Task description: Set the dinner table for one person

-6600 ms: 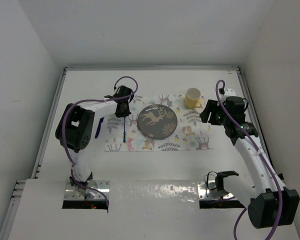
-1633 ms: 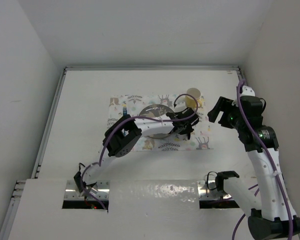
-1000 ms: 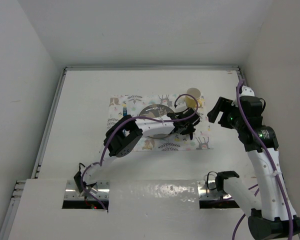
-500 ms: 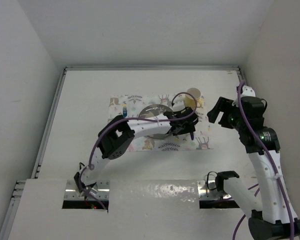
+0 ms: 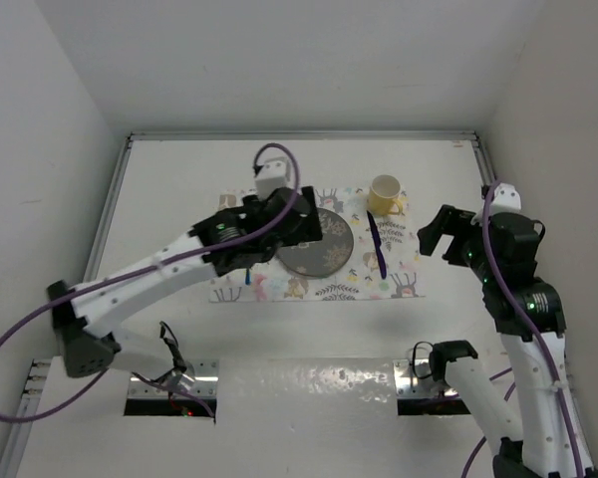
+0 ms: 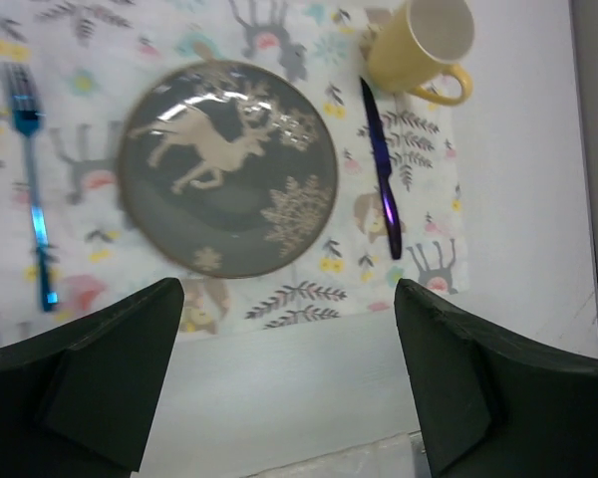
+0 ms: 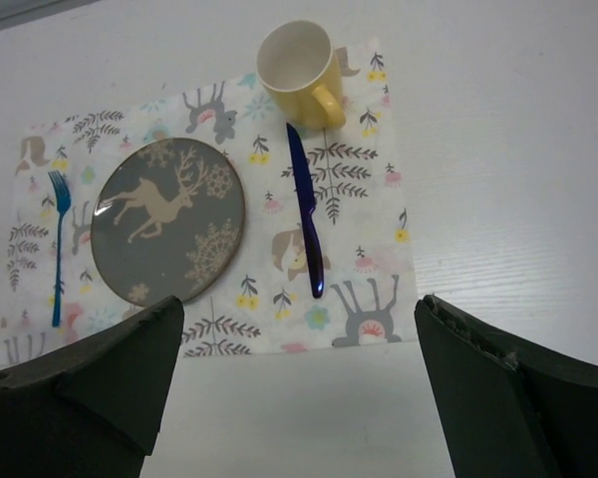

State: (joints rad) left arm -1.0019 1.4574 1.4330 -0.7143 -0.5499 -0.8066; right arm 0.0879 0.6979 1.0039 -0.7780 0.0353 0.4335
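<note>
On the dinner table (image 5: 169, 189) lies a deer-printed mat (image 5: 404, 279). On the mat are a grey deer plate (image 6: 227, 169), a blue fork (image 6: 35, 214) to its left, a dark blue knife (image 6: 382, 169) to its right, and a yellow mug (image 6: 427, 45) above the knife. My left gripper (image 5: 301, 231) hovers high over the plate's left side, open and holding nothing; its fingers (image 6: 120, 358) frame the mat's near edge. My right gripper (image 5: 441, 234) hangs open and empty above the table right of the mat, looking down on knife (image 7: 305, 209) and mug (image 7: 297, 62).
Thin metal rails (image 5: 105, 239) run along the table's edges, with white walls close behind them. A purple cable (image 5: 277, 159) loops above the left wrist. Metal mounting plates (image 5: 169, 383) sit at the near edge by the arm bases.
The left gripper has opened, risen and drawn back leftward from the spot right of the plate, where the knife now lies uncovered. The right gripper has opened wider and risen.
</note>
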